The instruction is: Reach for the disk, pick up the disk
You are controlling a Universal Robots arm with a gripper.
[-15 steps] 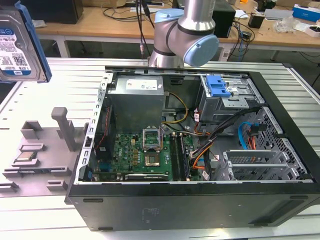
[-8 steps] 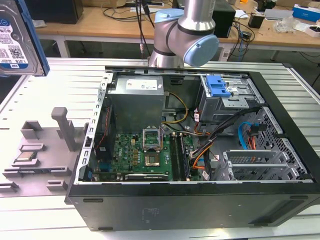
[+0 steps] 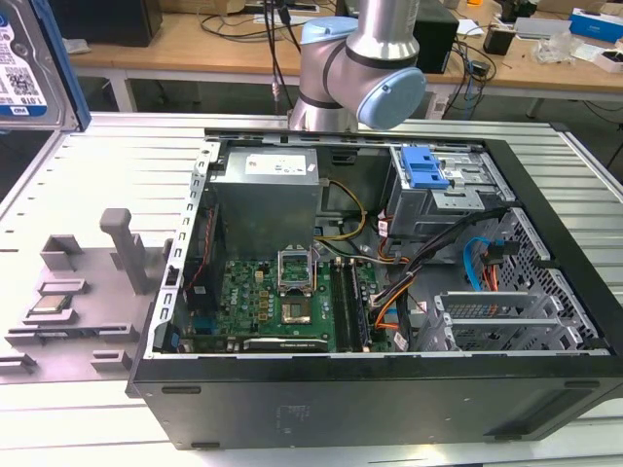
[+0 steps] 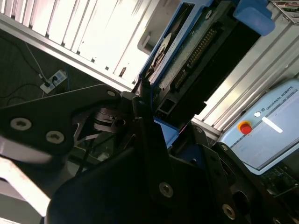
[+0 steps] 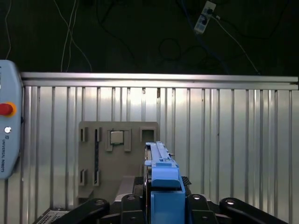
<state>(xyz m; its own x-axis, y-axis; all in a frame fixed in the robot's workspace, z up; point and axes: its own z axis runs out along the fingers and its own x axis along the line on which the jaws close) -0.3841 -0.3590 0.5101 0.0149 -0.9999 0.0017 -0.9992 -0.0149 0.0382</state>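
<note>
— Hovering over the ribbed silver metal table (image 5: pixel 233 140), with that grey plastic fixture plate (image 5: pixel 117 168) beyond its fingertips, what's the black metal gripper (image 5: pixel 161 205) got?
— The flat silver disk with its blue plastic bracket (image 5: pixel 161 177), edge-on between the fingers, pinched tight on both faces.

The ribbed metal table (image 3: pixel 107 165) bears an open computer case (image 3: pixel 370 399); a grey fixture plate (image 3: pixel 78 292) lies just beside the case.

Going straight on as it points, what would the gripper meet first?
Probably the grey fixture, or the table beside it, with the disk in its jaws touching first; depth is unclear.
</note>
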